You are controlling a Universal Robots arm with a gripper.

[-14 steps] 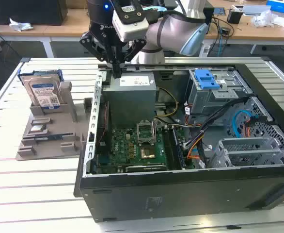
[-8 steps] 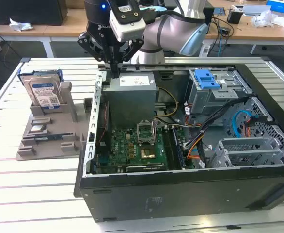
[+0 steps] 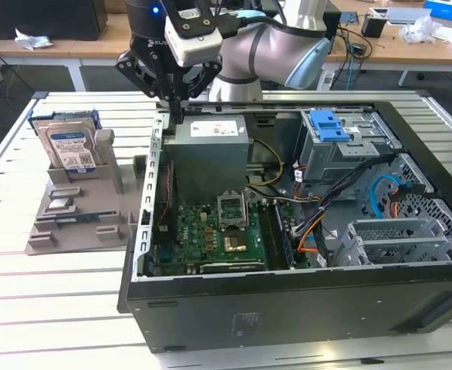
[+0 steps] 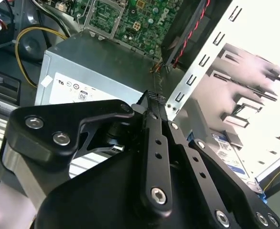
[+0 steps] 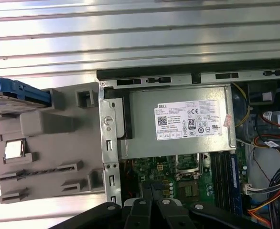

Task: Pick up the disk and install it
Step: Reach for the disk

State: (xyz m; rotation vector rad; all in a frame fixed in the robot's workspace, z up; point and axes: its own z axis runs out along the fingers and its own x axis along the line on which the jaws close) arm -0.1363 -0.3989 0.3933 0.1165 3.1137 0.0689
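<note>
The disk [image 3: 70, 146], a silver drive with a white-and-blue label and blue rails, stands upright in a grey holder [image 3: 79, 212] on the table at the exterior view's left. Its blue rail edge shows in the first wrist view [image 5: 23, 90], and part of its label in the second wrist view [image 4: 228, 155]. My gripper [image 3: 178, 114] hangs over the back-left corner of the open computer case, to the right of the disk and apart from it. The fingers [image 4: 152, 102] are shut together with nothing between them.
The open computer case [image 3: 288, 301] fills the table's middle, with a grey power supply [image 3: 210, 139] just under the gripper. A motherboard [image 3: 218, 231] lies below it. A grey drive cage with a blue bracket [image 3: 330, 123] sits at the case's far right among cables.
</note>
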